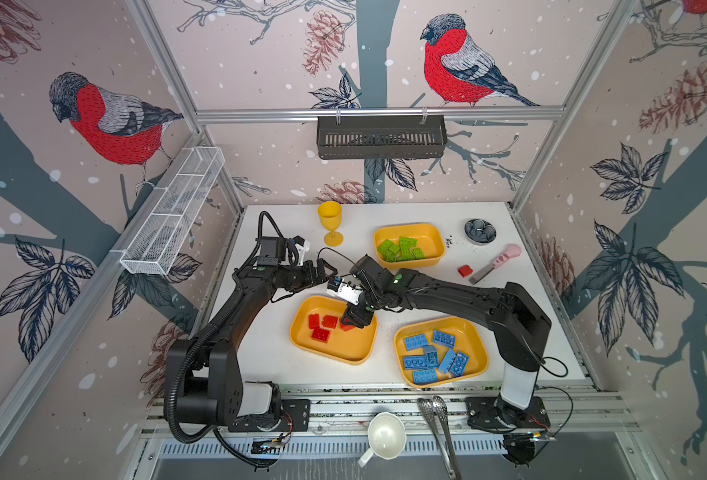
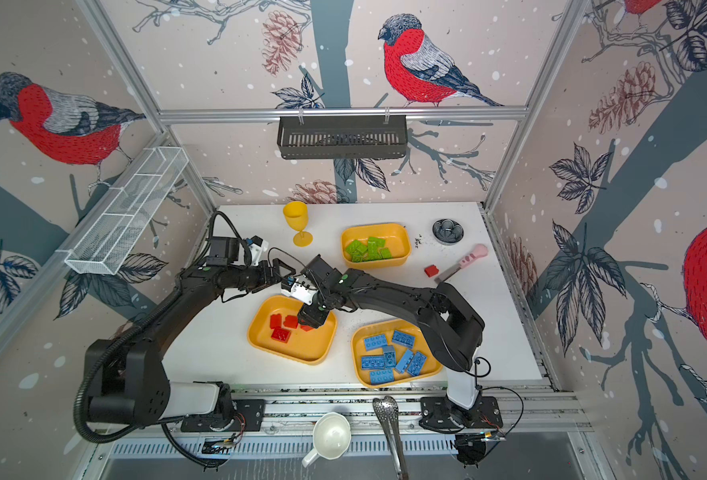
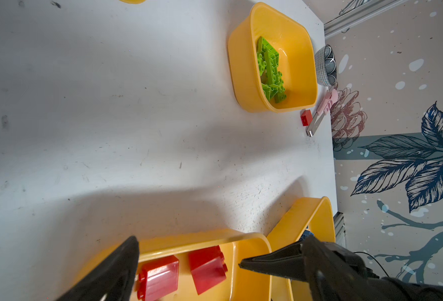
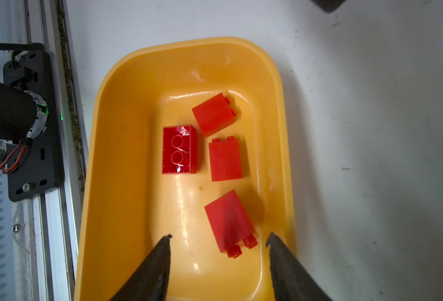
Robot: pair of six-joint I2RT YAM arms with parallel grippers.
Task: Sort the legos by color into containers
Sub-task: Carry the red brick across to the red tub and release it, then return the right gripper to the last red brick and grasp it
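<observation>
Nearest, on the right: yellow tray [image 1: 466, 332], blue bricks [image 1: 416, 362] inside. All blue looks sorted.

Left of it, near centre: yellow tray [image 1: 343, 347], holding four red bricks [image 1: 320, 333]. The right gripper [image 4: 219, 237] hangs low over this tray's right end, jaws apart, gripping nothing. One red brick [image 4: 228, 221] lies loose on the tray floor just below them, on its side. Reads as the drop step for a red brick, with the brick already down.

Just beyond the red-brick tray's far edge: left gripper [image 1: 326, 269], jaws wide apart, empty, above bare table [image 1: 285, 361].

Farther back: yellow tray [image 1: 430, 237], green bricks [image 1: 401, 248] heaped in it.

Far right: one loose red brick [image 1: 465, 271] on the table, just beside the blade of a knife [image 1: 497, 262]. It is the only unsorted brick I can see.

Next move, as I judge it: lift the right gripper clear of the tray wall, swing far right, close on that brick from the side away from the knife, then carry it back to the red-brick tray.
</observation>
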